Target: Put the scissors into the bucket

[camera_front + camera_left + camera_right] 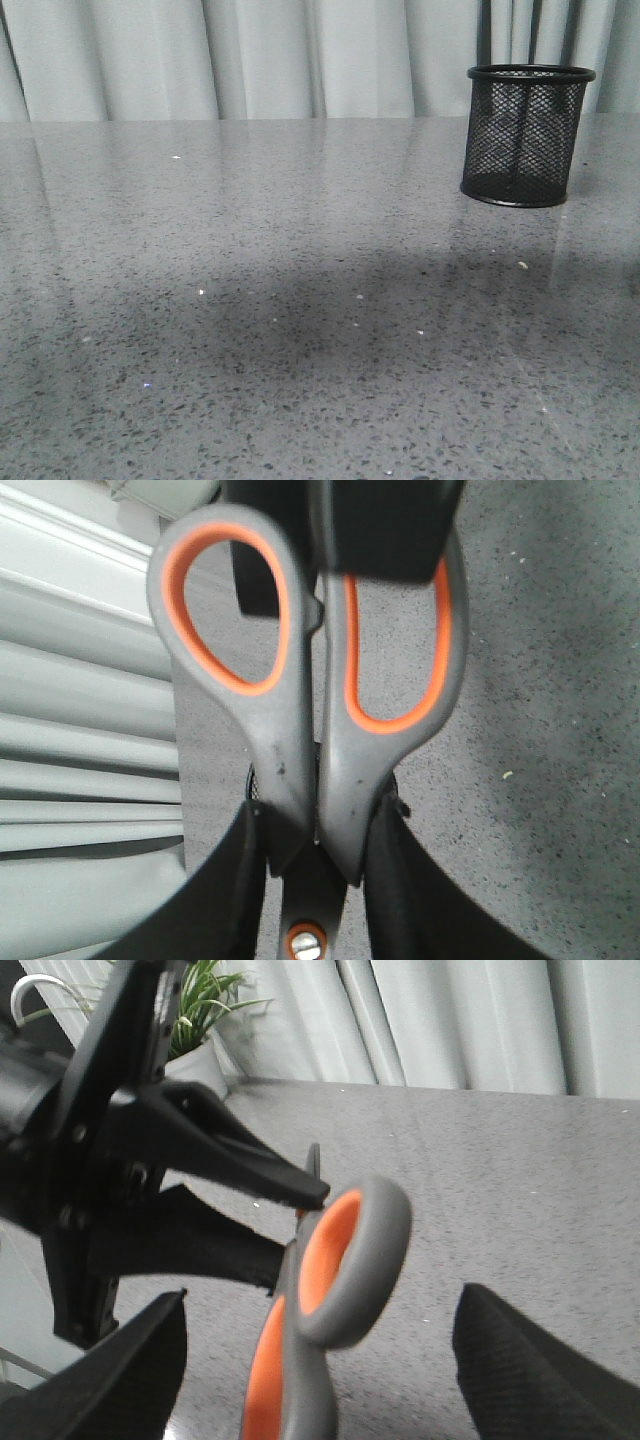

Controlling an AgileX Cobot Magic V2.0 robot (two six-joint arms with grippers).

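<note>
Both blades of the scissors point(300, 750) hide behind the left hand point(315, 880).

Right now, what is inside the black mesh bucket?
Through the mesh of the bucket in the front view, nothing shows inside; the solid base hides its very bottom. The scissors are not in it: the left tool holds them.

front cam: low, just above the bench point(300, 330), facing forward to the curtain point(300, 55); bucket point(526, 135) far right.
left wrist cam: very close, looking along its fingers point(225, 890) onto the scissors point(300, 730).
right wrist cam: close, facing across the bench, scissors point(335, 1290) between its fingers point(530, 1370).
overlap: both wrist cams share the scissors; all three share bench and curtain.
</note>
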